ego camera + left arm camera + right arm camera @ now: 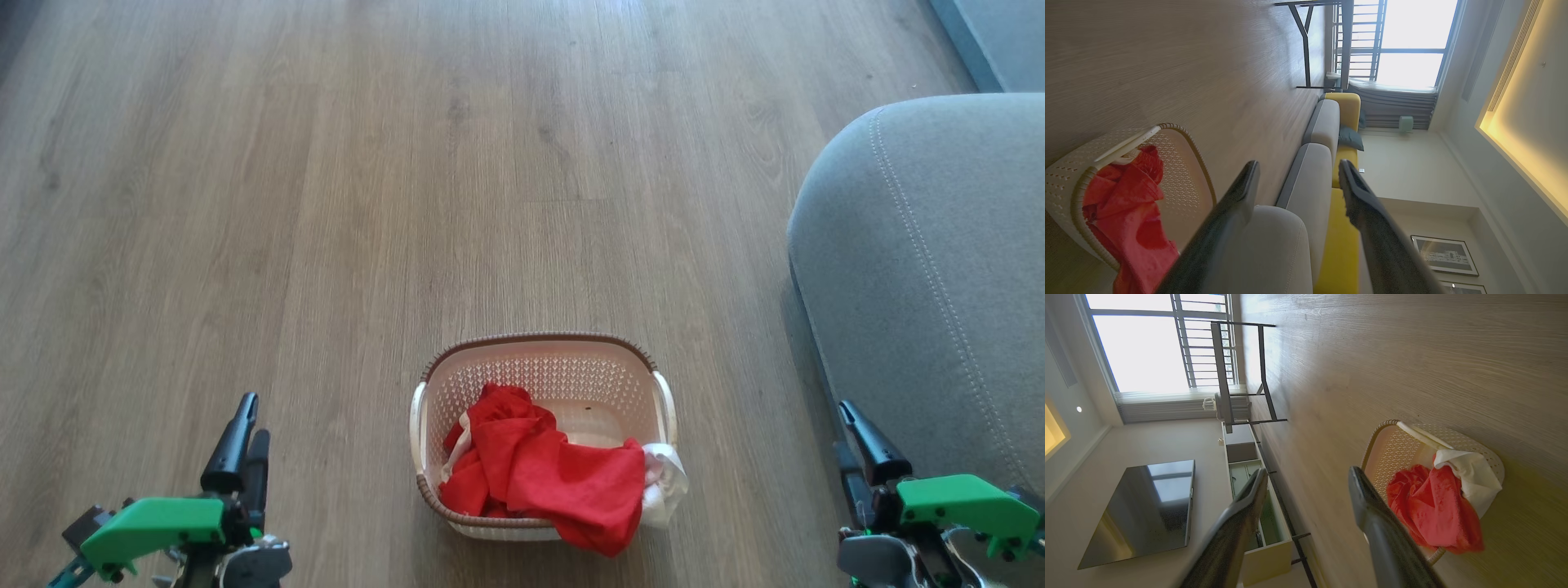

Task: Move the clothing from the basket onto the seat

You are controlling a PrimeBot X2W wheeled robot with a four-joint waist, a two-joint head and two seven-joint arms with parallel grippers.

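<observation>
The clothing [539, 474] lies in the basket [563, 371], which stands on the wooden floor [326, 204] in front of the robot, between its two arms. A red garment [571, 482] is bunched against the near left wall and spills over the near rim, with one corner hanging outside. A white garment [665, 482] droops over the near right corner by the handle.

Both look like thin, limp fabric: light, soft and unbreakable, but likely to trail when lifted. One piece may drag the other along where they overlap. The best hold is probably a pinch on the raised red bunch inside the basket, or on the fold across the rim, where the cloth stands clear of the plastic. A pinch set too low could catch the perforated wall. The basket itself seems light and could tip or slide if cloth snags on its rim.

The left gripper [249, 441] hangs low at the left and the right gripper [853, 449] low at the right, each with fingers apart and nothing between them. The seat [922, 269] rises to the right of the basket, its rounded edge close beside the right gripper. There is open floor ahead and to the left. The tight spot is the gap between basket and seat, so a lift should go well up before swinging right over the stitched edge.
</observation>
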